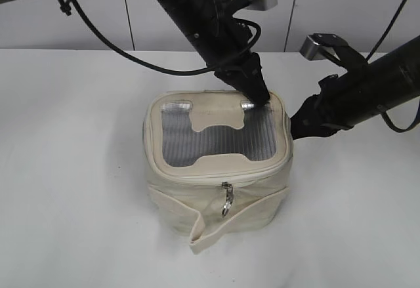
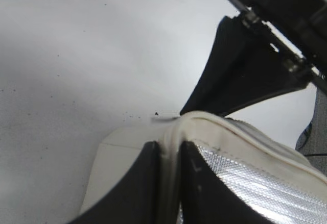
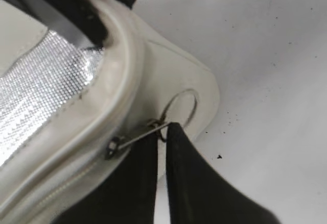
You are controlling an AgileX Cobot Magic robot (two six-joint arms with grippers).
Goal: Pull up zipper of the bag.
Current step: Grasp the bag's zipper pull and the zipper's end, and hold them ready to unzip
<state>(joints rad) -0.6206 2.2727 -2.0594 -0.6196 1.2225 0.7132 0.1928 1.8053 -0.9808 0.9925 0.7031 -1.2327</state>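
Observation:
The cream bag [image 1: 252, 199] stands mid-table, with its grey mesh top [image 1: 216, 137] facing up. The zipper [image 1: 197, 175] runs round its top rim, and one silver pull with a ring [image 1: 226, 197] hangs at the front. My left gripper [image 1: 257, 98] is shut on the bag's far top rim, pinching the cream edge [image 2: 171, 147] between its fingers. My right gripper [image 1: 293, 127] is at the bag's right corner, shut on a second pull tab [image 3: 134, 136]. That tab's ring [image 3: 195, 104] sticks out past the fingertips [image 3: 162, 132].
The bag's flat cream strap [image 1: 210, 232] hangs folded at its front. The white table [image 1: 72, 170] runs back to a grey panelled wall [image 1: 98, 25]. Both black arms and a cable [image 1: 131, 52] hang over the back of the table.

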